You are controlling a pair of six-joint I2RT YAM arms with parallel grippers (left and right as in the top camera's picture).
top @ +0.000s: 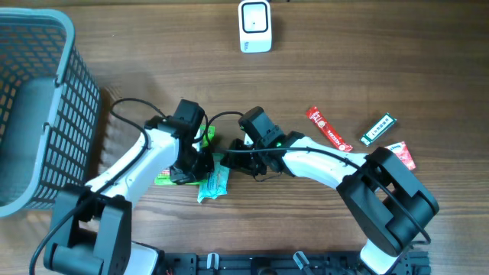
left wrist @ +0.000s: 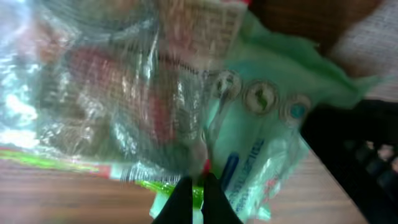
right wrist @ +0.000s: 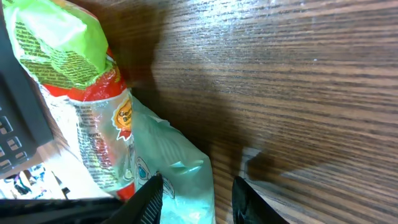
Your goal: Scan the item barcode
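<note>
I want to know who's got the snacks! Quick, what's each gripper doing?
Left gripper: jaws shut on the edge of the snack packet.
Right gripper: jaws open, mint-green packet partly between them, not gripped.

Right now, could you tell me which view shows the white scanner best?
The overhead view: the white scanner sits whole and unobstructed near the top of the frame. Neither wrist view shows it at all; both look closely at the snack packets.

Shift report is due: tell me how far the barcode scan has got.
Done: nothing visibly scanned yet. In hand: the left claw is shut on the edge of the snack packet; the right claw stands open at the mint-green pack. Left: bring a barcode to the white scanner, well away from both.
</note>
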